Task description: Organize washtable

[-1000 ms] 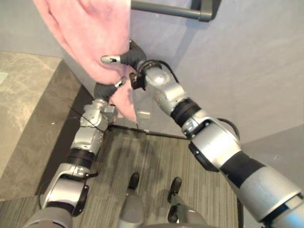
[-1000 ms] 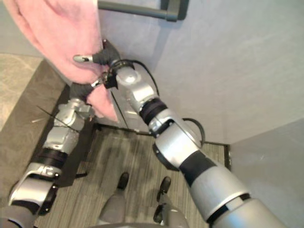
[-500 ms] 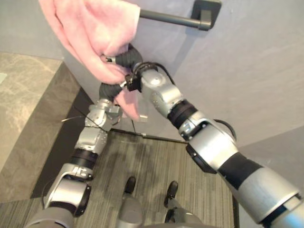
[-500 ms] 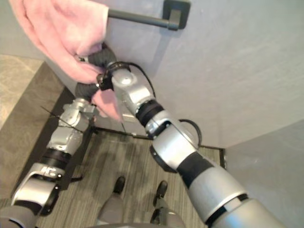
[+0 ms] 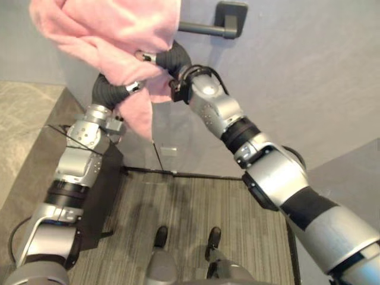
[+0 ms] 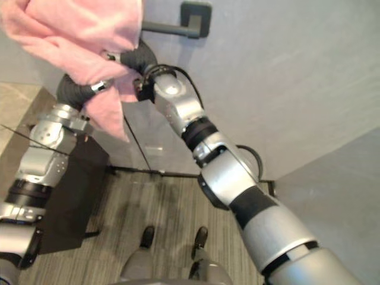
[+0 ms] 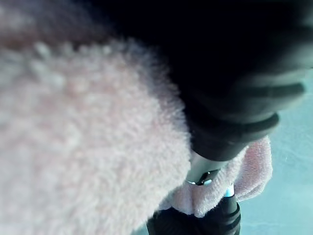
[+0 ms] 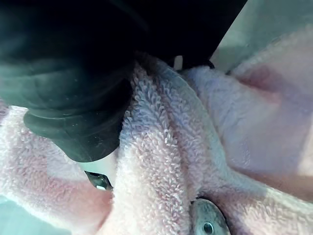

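Pink fluffy towel (image 5: 107, 29) bunched, held high against grey wall (image 5: 297, 71), just beside dark metal rail (image 5: 208, 27). Left hand (image 5: 113, 90) and right hand (image 5: 172, 58): fingers clamped on the cloth.

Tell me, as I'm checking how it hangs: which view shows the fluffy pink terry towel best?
Left eye view: the fluffy pink terry towel bunches over the left hand and right hand, with a tail hanging down below them. The right eye view shows likewise. Both wrist views show close pile.
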